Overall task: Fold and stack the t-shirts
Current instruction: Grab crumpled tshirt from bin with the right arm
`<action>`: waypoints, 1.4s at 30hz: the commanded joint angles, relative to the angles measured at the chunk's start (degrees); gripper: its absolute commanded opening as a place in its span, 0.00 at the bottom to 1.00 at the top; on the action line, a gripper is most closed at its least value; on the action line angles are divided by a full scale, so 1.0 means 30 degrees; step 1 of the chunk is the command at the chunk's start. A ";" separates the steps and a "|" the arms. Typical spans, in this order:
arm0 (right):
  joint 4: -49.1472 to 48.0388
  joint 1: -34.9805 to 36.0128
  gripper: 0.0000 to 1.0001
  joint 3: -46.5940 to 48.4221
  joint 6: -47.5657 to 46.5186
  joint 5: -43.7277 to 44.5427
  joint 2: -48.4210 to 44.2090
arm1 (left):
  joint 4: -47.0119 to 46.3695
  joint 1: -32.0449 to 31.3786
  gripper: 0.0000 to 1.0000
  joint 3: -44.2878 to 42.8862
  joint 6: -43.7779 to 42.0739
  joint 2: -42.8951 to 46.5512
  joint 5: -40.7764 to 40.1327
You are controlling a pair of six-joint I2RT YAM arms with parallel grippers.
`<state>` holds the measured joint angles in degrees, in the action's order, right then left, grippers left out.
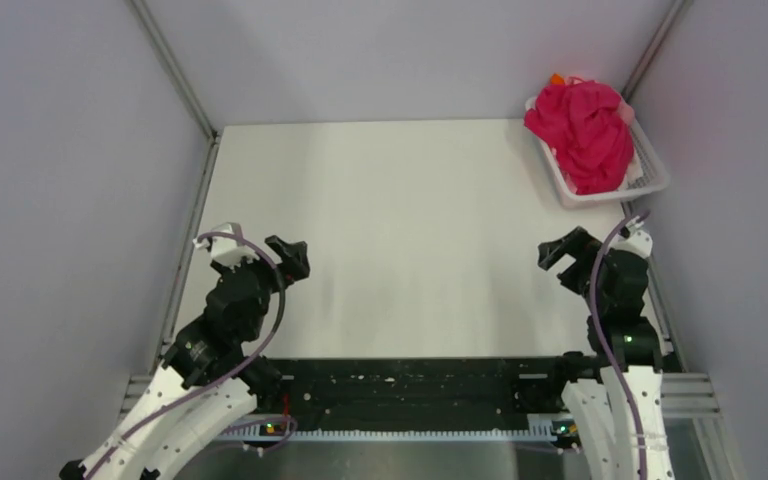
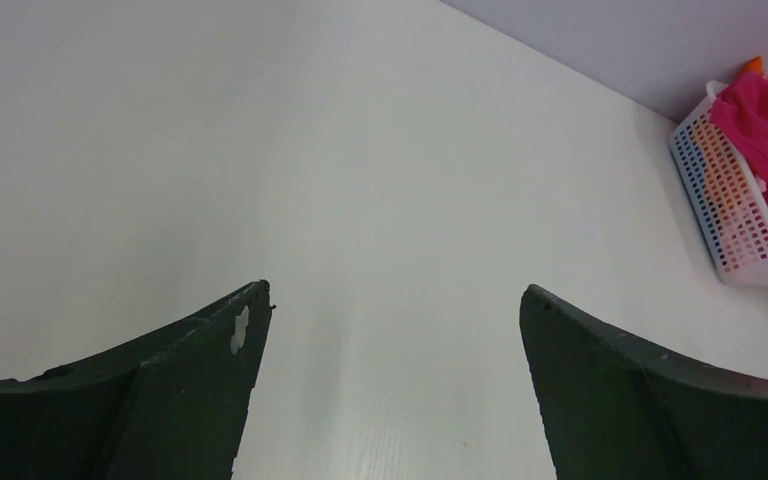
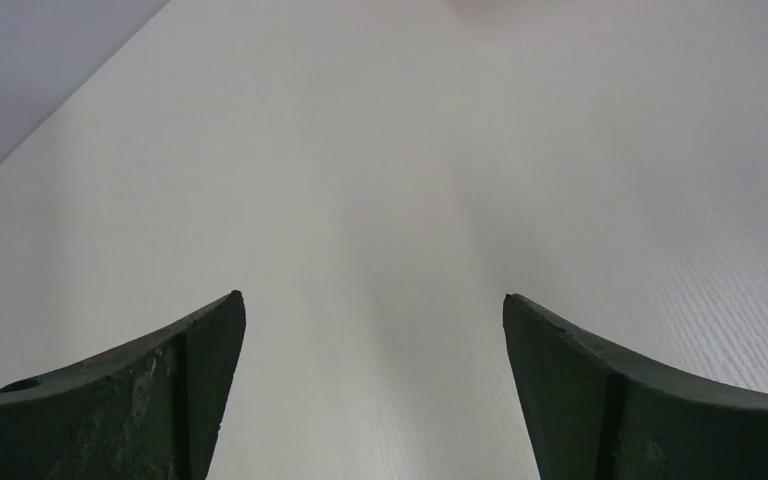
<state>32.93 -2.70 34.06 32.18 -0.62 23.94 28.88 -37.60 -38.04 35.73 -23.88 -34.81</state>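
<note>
The worktop (image 1: pixel 410 220) is showing smooth, matt white. The magenta t-shirt (image 1: pixel 585 135) is looking like soft, crumpled cloth, the basket (image 1: pixel 652 182) like white perforated plastic. The right pincer (image 3: pixel 371 297) fingers (image 3: pixel 150 400) are showing scuffed matt black.

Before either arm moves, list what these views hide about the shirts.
1. Shirt count: in the top view the magenta shirt covers the pile, and only bits of orange, pale pink and whitish cloth show.
2. The basket: the left wrist view's right edge cuts it off.
3. Right wrist view: shows only table, no shirts.

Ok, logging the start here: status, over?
Left gripper open, empty. Right gripper open, empty. T-shirts heaped in basket, far right corner. No obstruction seen.
</note>
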 commanded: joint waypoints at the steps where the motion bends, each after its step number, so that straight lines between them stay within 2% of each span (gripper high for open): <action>1: -0.0038 -0.0131 0.99 0.1379 -0.0248 0.1211 0.1244 | -0.0868 0.0007 0.99 -0.0053 -0.0402 -0.0228 -0.0379; 6: -0.2288 -0.0151 0.99 0.3147 -0.1179 -0.0244 0.4883 | -0.1317 0.0022 0.99 -0.0180 -0.0398 -0.0834 -0.0471; 14: -0.2837 -0.0793 0.99 1.1029 -0.3235 0.4082 1.4403 | -0.2673 0.0004 0.99 -0.0181 -0.0768 -0.2041 -0.0092; 21: -0.3566 -0.4299 0.95 1.6732 -0.4401 0.2804 2.1984 | -0.4305 0.0016 0.99 0.0025 -0.1493 -0.3234 -0.0552; 27: -0.4350 -0.5086 0.88 2.1769 -0.4677 -0.0750 2.7733 | -0.5270 -0.0002 0.99 0.0002 -0.1684 -0.4114 -0.0177; 32: -0.5617 -0.5013 0.87 2.3856 -0.3969 -0.3322 3.0140 | -0.5941 0.0000 0.99 0.0122 -0.1832 -0.5088 -0.0116; 38: -0.5691 -0.4320 0.87 2.5637 -0.4332 -0.2713 3.2153 | -0.6618 -0.0003 0.99 -0.0076 -0.1879 -0.5836 -0.0701; 42: -0.5594 -0.4157 0.83 2.6945 -0.4285 -0.2254 3.3523 | -0.6771 0.0025 0.99 -0.0126 -0.1918 -0.6171 -0.0649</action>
<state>18.50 -16.14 109.60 19.51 -7.86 121.34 12.56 -37.60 -37.91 31.05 -41.91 -35.73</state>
